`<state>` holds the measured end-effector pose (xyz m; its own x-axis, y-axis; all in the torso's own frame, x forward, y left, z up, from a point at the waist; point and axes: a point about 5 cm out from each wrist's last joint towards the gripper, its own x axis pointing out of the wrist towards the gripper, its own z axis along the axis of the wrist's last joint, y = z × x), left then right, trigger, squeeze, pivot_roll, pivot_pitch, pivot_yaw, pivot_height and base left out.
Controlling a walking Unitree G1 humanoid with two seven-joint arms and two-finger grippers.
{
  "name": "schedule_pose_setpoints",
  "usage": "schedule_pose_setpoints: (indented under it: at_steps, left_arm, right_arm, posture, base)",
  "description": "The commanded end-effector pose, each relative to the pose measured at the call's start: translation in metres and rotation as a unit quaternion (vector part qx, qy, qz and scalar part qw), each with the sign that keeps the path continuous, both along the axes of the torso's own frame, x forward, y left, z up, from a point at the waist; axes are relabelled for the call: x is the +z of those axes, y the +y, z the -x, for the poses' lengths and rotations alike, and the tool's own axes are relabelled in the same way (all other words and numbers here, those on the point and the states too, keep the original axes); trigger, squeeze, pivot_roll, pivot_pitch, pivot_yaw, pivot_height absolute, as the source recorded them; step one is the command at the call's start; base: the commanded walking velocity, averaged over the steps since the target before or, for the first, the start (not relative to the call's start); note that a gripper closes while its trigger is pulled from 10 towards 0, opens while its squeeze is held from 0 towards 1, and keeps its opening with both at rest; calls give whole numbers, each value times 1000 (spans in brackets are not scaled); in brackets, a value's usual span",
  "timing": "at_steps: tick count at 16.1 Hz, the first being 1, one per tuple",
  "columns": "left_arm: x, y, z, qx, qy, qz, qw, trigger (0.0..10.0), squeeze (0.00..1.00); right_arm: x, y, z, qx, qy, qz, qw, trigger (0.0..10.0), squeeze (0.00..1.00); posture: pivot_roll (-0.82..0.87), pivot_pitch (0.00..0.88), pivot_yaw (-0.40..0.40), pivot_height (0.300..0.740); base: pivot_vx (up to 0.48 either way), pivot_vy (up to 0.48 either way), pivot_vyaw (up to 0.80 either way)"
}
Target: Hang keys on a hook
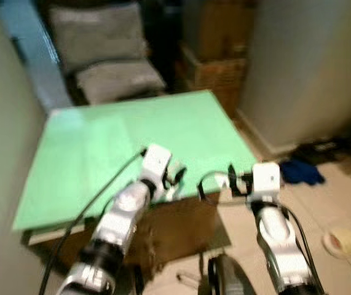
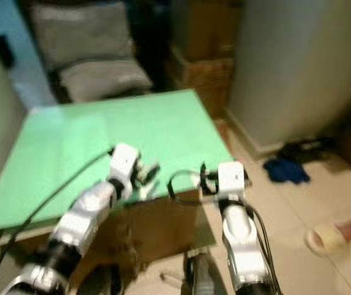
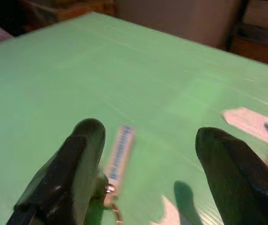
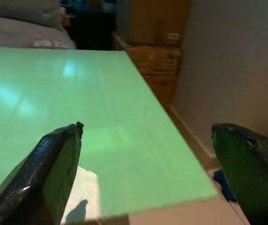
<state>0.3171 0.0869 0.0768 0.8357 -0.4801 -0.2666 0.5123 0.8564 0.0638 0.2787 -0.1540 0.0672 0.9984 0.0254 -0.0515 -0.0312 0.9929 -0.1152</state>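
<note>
In the left eye view we see both claws at the near edge of the green tabletop (image 1: 132, 129), the left claw (image 1: 176, 175) at 7 o'clock of centre and the right claw (image 1: 229, 178) at 4 o'clock. In the left wrist view, our left claw is spread above the tabletop, and the keys (image 3: 117, 159), a tag on a ring, lie just beside its finger (image 3: 70, 168) at 7 o'clock. In the right wrist view, our right claw (image 4: 145, 140) is spread wide over the tabletop's edge, pinching nothing.

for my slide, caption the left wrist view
Left tool open above green tabletop, key tag beside one finger.
</note>
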Motion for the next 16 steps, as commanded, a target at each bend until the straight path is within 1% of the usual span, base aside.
schedule_pose_setpoints:
  at_steps: [1,2,3,6,8,10,11,12,13,14,16]
  left_arm:
    - [-3,6,-4,25,12,-18,999,10000,0]
    - [-3,10,-6,44,17,-13,999,10000,0]
    - [-1,12,-6,51,17,-7,999,10000,0]
    - [9,19,-10,80,-4,4,997,10000,0]
    - [8,18,-9,79,14,14,997,10000,0]
    - [1,16,-3,77,56,7,995,10000,0]
    - [0,15,-2,75,62,7,995,10000,0]
    - [4,14,2,70,65,15,995,10000,0]
    - [5,16,6,61,64,9,996,10000,0]
    - [4,19,11,57,74,1,996,10000,0]
    - [1,18,14,53,84,0,995,10000,0]
  right_arm:
    - [8,3,-2,9,-16,-2,1000,10000,0]
    - [9,3,-1,10,-17,-1,1000,10000,0]
    - [9,2,-1,10,-17,0,1000,10000,0]
    - [8,1,0,12,-14,2,1000,10000,0]
    - [7,2,0,14,-12,3,1000,10000,0]
    - [7,2,1,16,-10,1,1000,10000,0]
    - [7,2,1,16,-9,0,1000,10000,0]
    - [6,2,2,16,-8,-1,1000,10000,0]
    - [5,1,3,16,-6,-1,1000,10000,0]
    - [3,1,4,16,-3,-1,1000,10000,0]
    - [2,1,4,18,-1,0,1000,10000,0]
  posture:
    - [-102,0,43,632]
    - [-109,0,41,632]
    - [-109,0,41,632]
    - [-108,0,39,632]
    - [-105,0,36,632]
    - [-102,0,36,632]
    - [-102,0,36,632]
    - [-102,0,36,632]
    - [-96,0,37,632]
    - [-92,0,34,632]
    - [-88,0,33,632]
  base:
    - [0,0,0]
    - [0,0,0]
    - [0,0,0]
    - [0,0,0]
    - [0,0,0]
    - [0,0,0]
    - [0,0,0]
    - [0,0,0]
    - [0,0,0]
    - [0,0,0]
    - [0,0,0]
